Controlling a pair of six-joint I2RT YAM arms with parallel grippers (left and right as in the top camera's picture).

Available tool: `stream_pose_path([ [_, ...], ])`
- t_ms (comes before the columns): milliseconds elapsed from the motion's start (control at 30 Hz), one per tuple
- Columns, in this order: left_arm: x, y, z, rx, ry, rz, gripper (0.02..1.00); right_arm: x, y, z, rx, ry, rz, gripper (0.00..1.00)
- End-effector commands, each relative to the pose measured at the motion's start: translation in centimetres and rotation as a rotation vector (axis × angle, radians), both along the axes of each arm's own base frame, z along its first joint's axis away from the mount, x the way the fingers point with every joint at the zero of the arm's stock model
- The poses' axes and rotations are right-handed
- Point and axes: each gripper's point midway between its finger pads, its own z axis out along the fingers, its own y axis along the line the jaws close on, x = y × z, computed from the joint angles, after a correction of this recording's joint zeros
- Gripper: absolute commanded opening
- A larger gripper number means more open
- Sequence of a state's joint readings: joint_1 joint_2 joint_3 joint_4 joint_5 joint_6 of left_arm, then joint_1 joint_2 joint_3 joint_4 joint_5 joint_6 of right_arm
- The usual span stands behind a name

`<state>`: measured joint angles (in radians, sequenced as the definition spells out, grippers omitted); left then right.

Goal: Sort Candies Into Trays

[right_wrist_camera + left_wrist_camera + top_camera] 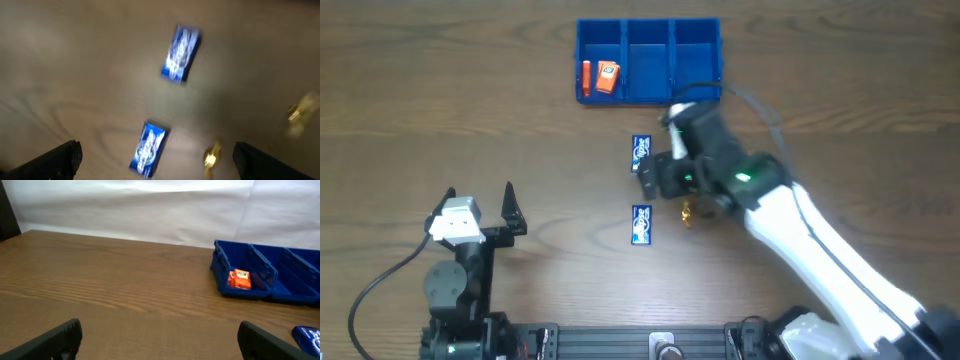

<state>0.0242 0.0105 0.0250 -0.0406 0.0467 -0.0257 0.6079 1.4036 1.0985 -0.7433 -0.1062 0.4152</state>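
Note:
A blue tray (648,92) with three compartments stands at the far middle of the table, with orange candies (601,77) in its left compartment. Two blue-wrapped candies (641,152) (641,224) and two gold candies (692,212) lie loose on the wood in front of it. My right gripper (652,180) hovers between the two blue candies. In the right wrist view it (156,159) is open above a blue candy (148,149), with the other blue candy (181,53) farther off and gold candies (212,155) (298,114) beside. My left gripper (480,205) stands open near the left, holding nothing.
From the left wrist, the tray (222,272) and its orange candy (241,279) show far off, with one blue candy (307,337) at the edge. Bare wood spreads across the left half of the table (440,110).

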Motion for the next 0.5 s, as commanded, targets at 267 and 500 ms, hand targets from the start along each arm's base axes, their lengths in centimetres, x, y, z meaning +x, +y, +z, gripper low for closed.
stream_pose_path([
  [267,-0.1,0.1,-1.7,0.0,0.049,0.004,0.998,-6.7,5.0,-11.7,-0.216,0.356,-0.041,0.998],
  [500,-0.1,0.1,-1.7,0.0,0.049,0.004,0.998,-6.1,3.7,-13.8,-0.293,0.362,-0.152,0.998],
])
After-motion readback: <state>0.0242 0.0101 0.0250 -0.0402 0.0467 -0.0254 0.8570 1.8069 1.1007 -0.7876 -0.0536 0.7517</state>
